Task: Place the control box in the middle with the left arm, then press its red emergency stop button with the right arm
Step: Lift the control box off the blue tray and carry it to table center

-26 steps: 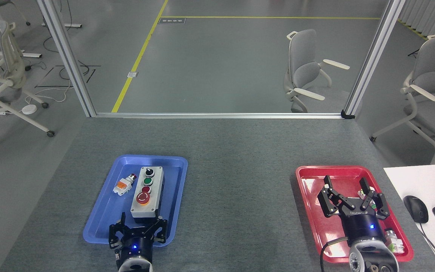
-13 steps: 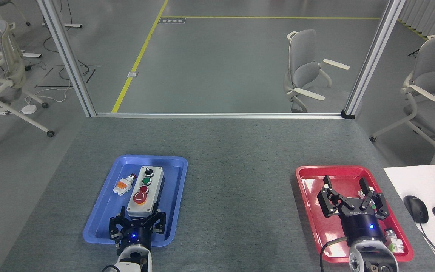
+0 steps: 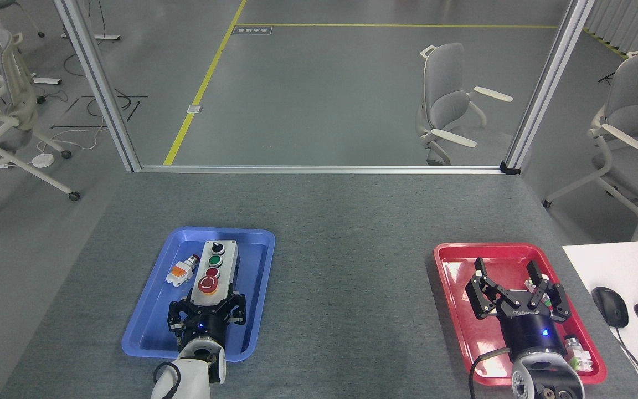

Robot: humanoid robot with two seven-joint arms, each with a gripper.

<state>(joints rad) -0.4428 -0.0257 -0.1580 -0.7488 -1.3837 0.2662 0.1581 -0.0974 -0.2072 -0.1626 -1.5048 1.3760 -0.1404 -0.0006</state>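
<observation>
You had the control box (image 3: 212, 272) lying lengthwise inside the blue tray (image 3: 147, 332), with its black knob at the far end and the red emergency stop button (image 3: 208, 284) at the end nearest the robot. A small loose white-and-orange push-button part (image 3: 181, 271) lay just beside the box, on the box's left. The middle (image 3: 352, 288) of the table, to the right of the box, carried nothing.

Your left hand (image 3: 206, 310) sat at the box's near end, its black fingers spread to either side of that end. Whether the fingers were already bearing on the box could not be determined from this view; contact looked close but unconfirmed.

Your right hand (image 3: 513, 291) was well apart from the box, over the red tray (image 3: 452, 266), with its fingers spread and nothing between them.

Assessment of handling: the box appeared to be a rigid plastic housing, probably of moderate weight, with smooth sides that could slip under a light grip. It is long, so a hold at one end only may let the far end droop or swing as it is lifted over the tray rim. You would be better placed gripping across the two long side walls, low near the black base, clear of the button heads. The emergency stop stood close to your left fingers; a careless closure could catch it. The loose part beside the box could also be knocked.
</observation>
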